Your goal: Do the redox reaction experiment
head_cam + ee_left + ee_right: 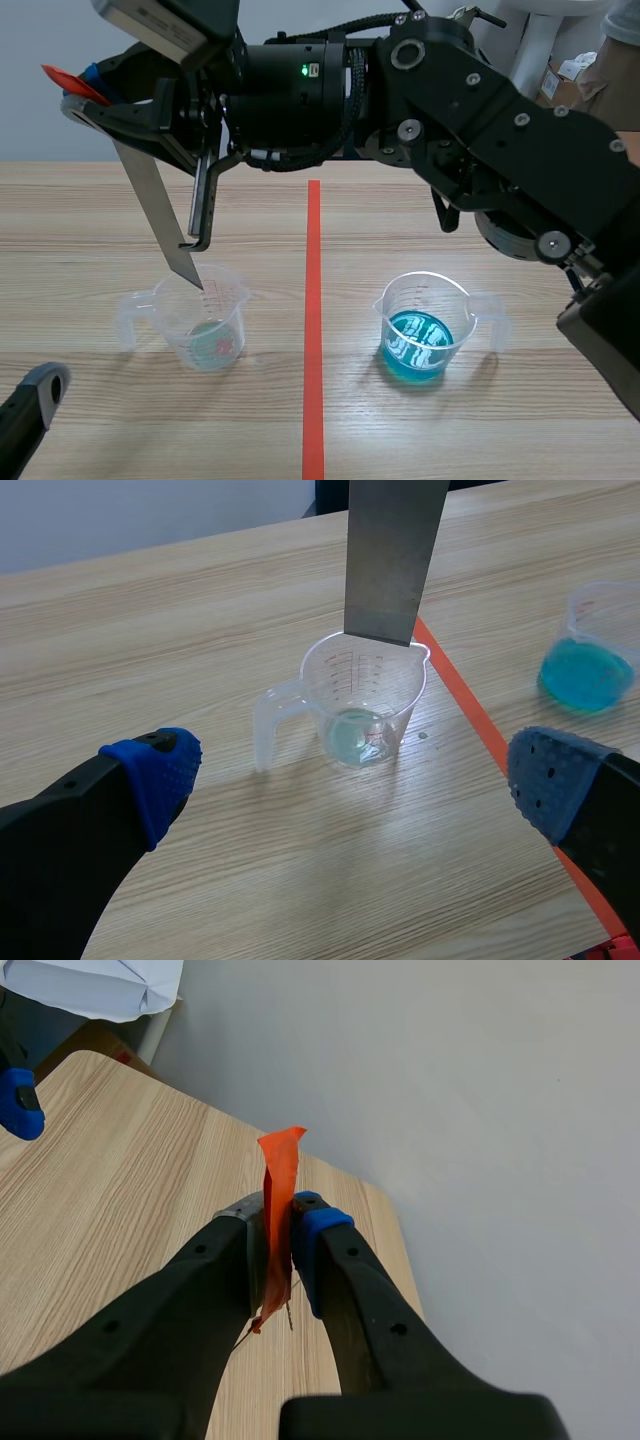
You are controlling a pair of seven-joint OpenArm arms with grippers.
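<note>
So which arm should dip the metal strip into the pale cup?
Probably right: its jaws are shut on the metal strip, tip at the rim of the pale cup; left gripper is open.

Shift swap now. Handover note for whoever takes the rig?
Right gripper: fingers shut on the orange-tagged top end of the metal strip; its arm spans over to the left side.
Left gripper: open, empty, low in front of the left cup.
The strip hangs tilted with its tip at the left cup's mouth, above the shallow pale liquid.
Right cup, across the tape line, holds blue liquid; no gripper is at it.
Done: strip gripped and held over a cup.
Left: probably dip it and watch; the tip is not yet in liquid.
</note>
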